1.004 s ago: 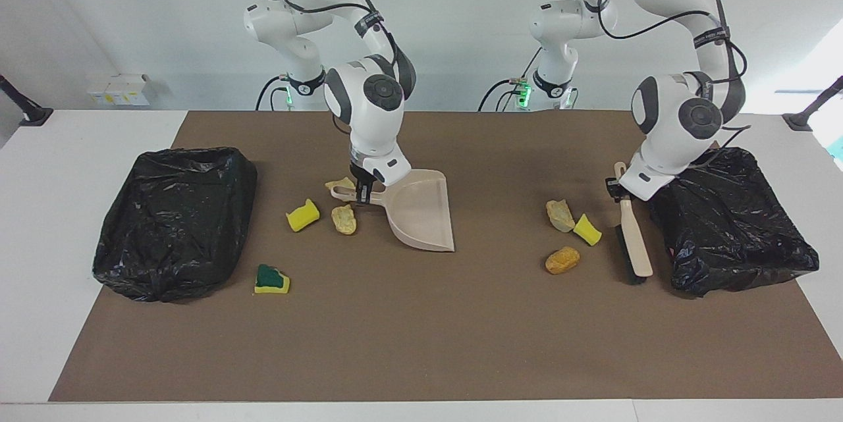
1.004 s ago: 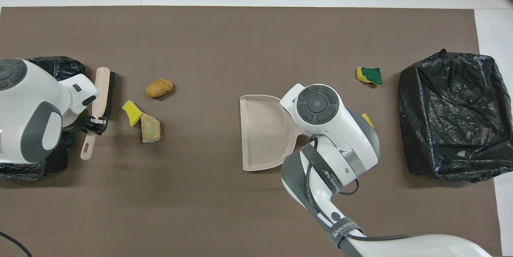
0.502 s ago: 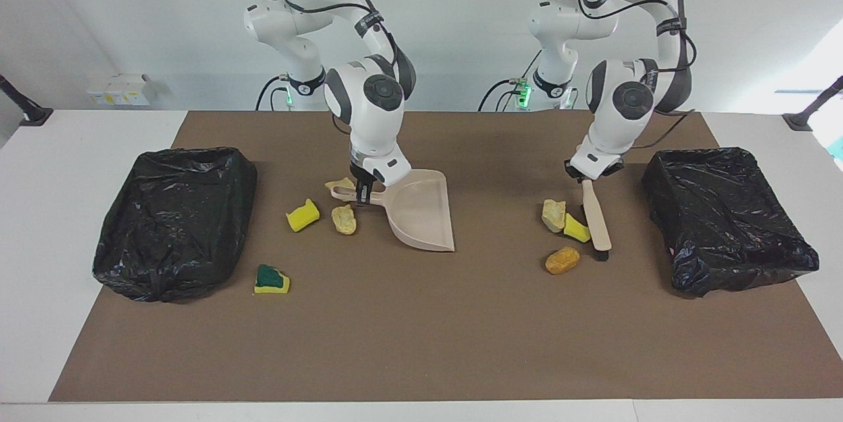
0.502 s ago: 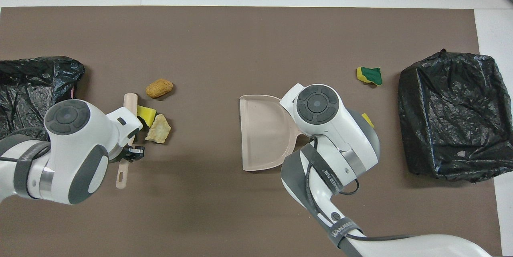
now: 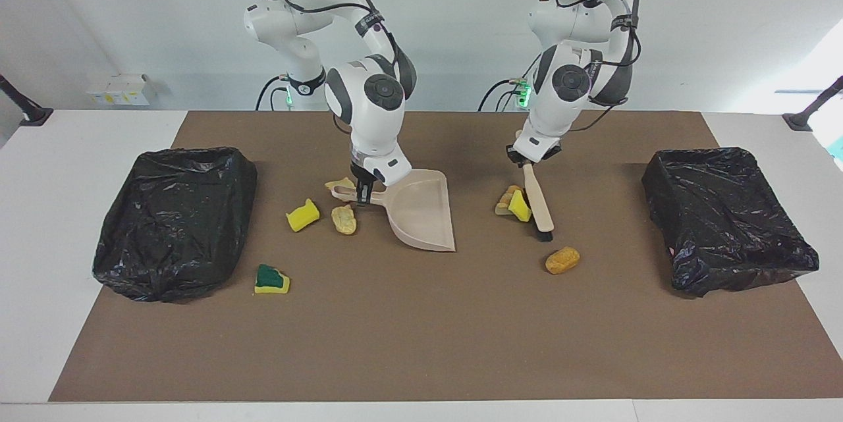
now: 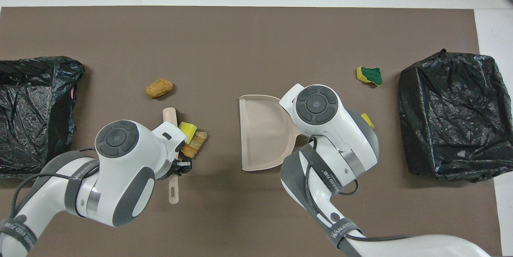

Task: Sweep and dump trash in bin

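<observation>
The left end effector (image 5: 527,163), clamped on the brush (image 5: 539,203), swept two trash bits (image 5: 514,203) toward the dustpan (image 5: 421,211) at nine o'clock, gripped by the right end effector (image 5: 361,197).

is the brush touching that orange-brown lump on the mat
Apart. The facing view shows bare brown mat between the brush, held by the left gripper, and the orange-brown lump. The overhead view shows the same gap.

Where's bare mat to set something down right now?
Bare: the wide strip along the mat's edge farthest from the robots, and the stretch between orange-brown lump and black bin. Crowded: between dustpan and brush, and around the dustpan's handle.
</observation>
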`<move>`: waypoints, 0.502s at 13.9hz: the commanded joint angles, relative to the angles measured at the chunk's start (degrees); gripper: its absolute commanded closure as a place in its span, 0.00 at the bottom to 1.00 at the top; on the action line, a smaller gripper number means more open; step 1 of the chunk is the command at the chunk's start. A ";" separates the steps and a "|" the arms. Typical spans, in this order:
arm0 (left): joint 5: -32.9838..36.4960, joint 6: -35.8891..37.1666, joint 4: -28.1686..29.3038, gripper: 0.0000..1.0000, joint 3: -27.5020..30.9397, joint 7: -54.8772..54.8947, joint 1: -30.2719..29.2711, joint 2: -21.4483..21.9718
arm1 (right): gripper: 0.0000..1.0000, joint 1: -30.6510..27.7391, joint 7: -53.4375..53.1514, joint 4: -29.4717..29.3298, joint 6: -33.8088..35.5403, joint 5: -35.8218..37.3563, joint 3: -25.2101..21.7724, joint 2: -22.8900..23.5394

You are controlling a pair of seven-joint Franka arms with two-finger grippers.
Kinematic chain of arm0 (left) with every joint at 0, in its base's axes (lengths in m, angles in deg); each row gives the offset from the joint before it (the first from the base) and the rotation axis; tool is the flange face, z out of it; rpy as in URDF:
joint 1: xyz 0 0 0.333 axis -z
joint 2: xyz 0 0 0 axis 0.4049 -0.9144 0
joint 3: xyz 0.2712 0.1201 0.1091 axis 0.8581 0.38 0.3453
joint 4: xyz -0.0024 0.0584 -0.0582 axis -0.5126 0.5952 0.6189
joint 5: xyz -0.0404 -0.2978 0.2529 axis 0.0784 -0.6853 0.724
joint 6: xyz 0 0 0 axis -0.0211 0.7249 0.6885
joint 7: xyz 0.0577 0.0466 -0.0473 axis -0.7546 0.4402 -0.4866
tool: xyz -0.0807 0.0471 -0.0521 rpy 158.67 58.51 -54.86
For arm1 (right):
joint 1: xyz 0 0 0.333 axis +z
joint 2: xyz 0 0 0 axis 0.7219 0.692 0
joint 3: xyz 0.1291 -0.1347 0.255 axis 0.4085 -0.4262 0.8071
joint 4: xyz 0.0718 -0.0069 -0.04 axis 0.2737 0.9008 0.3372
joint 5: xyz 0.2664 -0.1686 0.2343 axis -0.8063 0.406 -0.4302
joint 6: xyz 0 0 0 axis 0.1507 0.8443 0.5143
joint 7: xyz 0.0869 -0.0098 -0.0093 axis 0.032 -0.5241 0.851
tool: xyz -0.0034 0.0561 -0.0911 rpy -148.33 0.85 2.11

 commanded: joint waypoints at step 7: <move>-8.33 -11.95 0.12 1.00 0.90 -8.01 13.27 -2.95 | 1.00 0.33 -2.86 0.74 -2.27 0.65 0.10 0.24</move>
